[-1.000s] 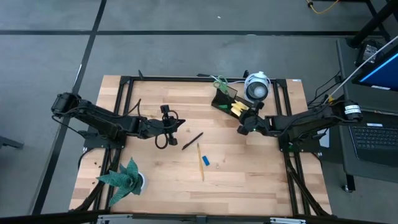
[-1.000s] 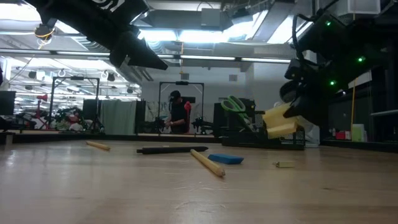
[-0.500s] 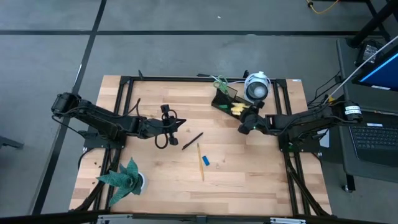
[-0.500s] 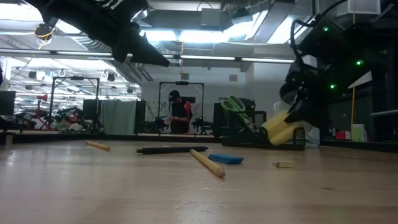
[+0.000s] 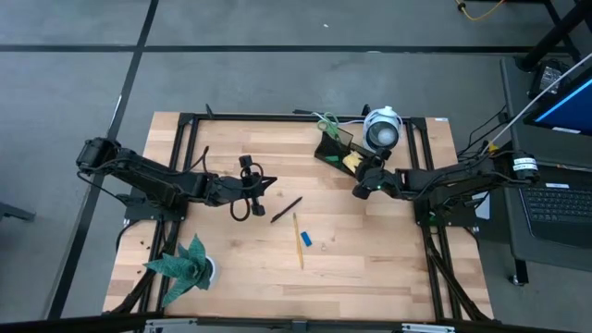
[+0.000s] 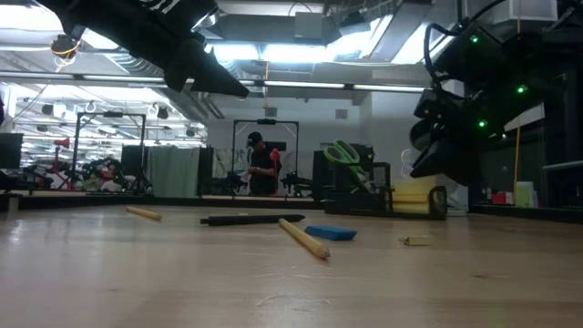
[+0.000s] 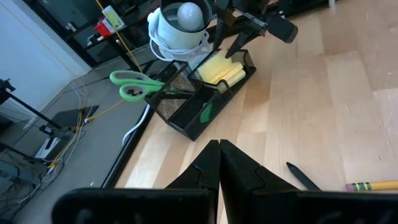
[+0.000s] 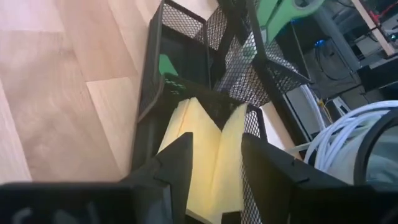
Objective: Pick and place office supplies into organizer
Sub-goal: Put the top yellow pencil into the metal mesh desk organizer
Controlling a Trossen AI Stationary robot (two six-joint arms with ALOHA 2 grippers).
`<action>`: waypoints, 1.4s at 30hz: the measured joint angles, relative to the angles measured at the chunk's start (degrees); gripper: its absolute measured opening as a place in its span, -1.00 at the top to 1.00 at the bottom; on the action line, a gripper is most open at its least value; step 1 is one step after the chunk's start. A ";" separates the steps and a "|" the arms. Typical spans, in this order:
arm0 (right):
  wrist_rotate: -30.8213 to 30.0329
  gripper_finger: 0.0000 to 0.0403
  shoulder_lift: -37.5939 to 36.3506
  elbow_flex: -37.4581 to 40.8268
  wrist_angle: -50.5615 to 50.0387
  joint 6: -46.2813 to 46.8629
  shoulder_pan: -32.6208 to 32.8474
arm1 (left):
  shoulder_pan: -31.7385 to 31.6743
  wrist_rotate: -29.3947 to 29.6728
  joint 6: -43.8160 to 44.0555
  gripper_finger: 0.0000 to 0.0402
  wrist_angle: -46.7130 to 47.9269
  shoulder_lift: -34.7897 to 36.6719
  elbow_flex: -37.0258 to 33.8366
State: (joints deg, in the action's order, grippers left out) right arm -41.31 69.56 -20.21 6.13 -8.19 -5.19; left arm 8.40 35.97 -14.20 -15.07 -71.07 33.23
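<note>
the right gripper [image 8: 214, 158] hangs with jaws released over the yellow sticky-note pad [image 8: 208, 155], now in the organizer [image 5: 335, 148] at the counter's one o'clock; next, close over the pad there, left gripper [image 5: 262, 183] clenched, idle.

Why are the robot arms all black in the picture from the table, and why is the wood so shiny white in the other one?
Low view: bright ceiling lights behind the arms turn them into dark shapes; the pencil up close looks soft. Left wrist view: light glares pale off the table near the organizer.
</note>
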 joint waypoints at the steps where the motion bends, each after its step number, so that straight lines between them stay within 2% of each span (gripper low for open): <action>1: 0.02 0.29 0.00 0.00 0.15 -0.94 0.00 | 0.00 0.00 0.00 0.99 0.00 0.00 0.00; 9: -0.03 0.29 0.02 -3.62 -0.01 -1.33 0.00 | 0.00 -0.10 -0.09 0.98 0.02 0.00 0.00; 16: 0.04 0.31 0.02 -7.75 -0.27 -1.33 0.35 | 0.24 -3.94 -0.09 0.98 0.07 0.00 0.00; 20: 1.60 0.47 0.02 -11.02 -2.97 -1.16 0.72 | 0.94 -3.43 0.72 0.91 0.05 0.00 0.00; 27: 5.86 0.95 0.02 -17.05 -9.90 0.87 2.05 | 2.81 -1.95 2.92 0.79 1.62 0.00 0.00; 30: 8.21 0.94 0.02 -18.43 -10.72 3.47 2.86 | 3.66 -1.23 3.61 0.75 2.80 0.00 0.02; 33: 8.72 0.95 0.02 -18.58 -10.67 4.92 3.93 | 4.45 1.89 5.92 0.72 4.39 0.00 0.04; 36: 9.64 0.97 0.02 -18.58 -10.66 5.13 4.64 | 4.74 2.62 7.52 0.68 11.35 -0.02 1.50; 42: 15.42 0.94 0.02 -18.60 -9.53 9.53 4.76 | 3.37 0.35 17.47 0.62 34.38 -1.56 8.83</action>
State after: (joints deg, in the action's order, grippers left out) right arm -25.89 69.58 -38.81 -3.40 1.34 -0.43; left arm 11.77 36.32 3.27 19.31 -72.63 42.06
